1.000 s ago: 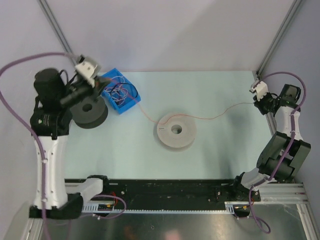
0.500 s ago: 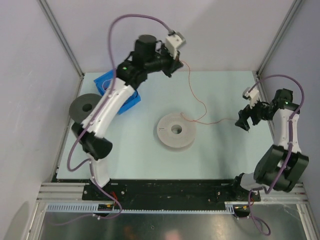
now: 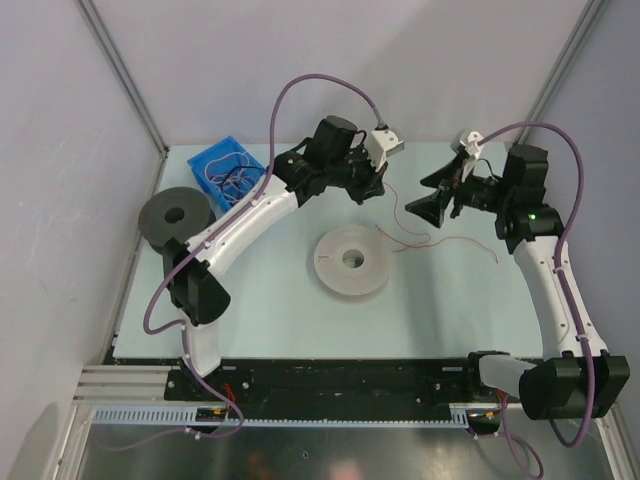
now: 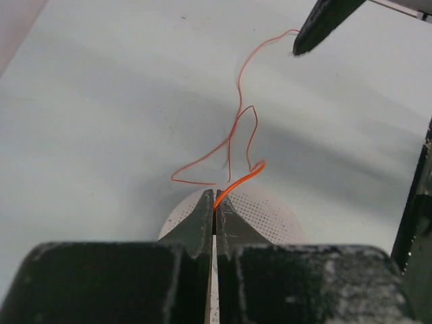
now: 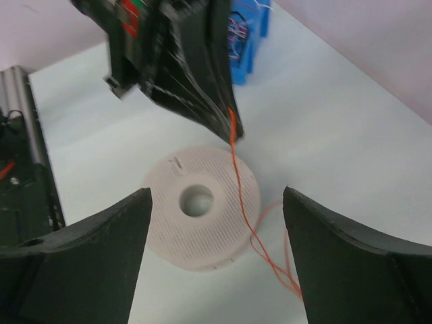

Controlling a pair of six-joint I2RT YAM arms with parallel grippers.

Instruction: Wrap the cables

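Observation:
A thin orange cable (image 3: 440, 242) hangs from my left gripper (image 3: 378, 188), which is shut on one end of it above the table, back of centre. In the left wrist view the cable (image 4: 237, 115) rises from the closed tips of the left gripper (image 4: 216, 197) and loops loosely over the table. Below lies the white spool (image 3: 335, 275), flat, with no cable on it. My right gripper (image 3: 428, 197) is open just right of the left one, facing it and holding nothing. Between its fingers (image 5: 101, 236) I see the spool (image 5: 172, 223) and the hanging cable (image 5: 237, 182).
A dark grey spool (image 3: 160, 225) lies at the left edge. A blue bin (image 3: 215, 165) with more tangled cables stands at the back left, and its corner (image 5: 250, 34) shows in the right wrist view. Metal frame posts stand at both back corners.
My left arm has swung from the blue bin to back centre with the cable pinched. The right gripper has opened, let go of the cable's far end and moved left toward the left gripper.

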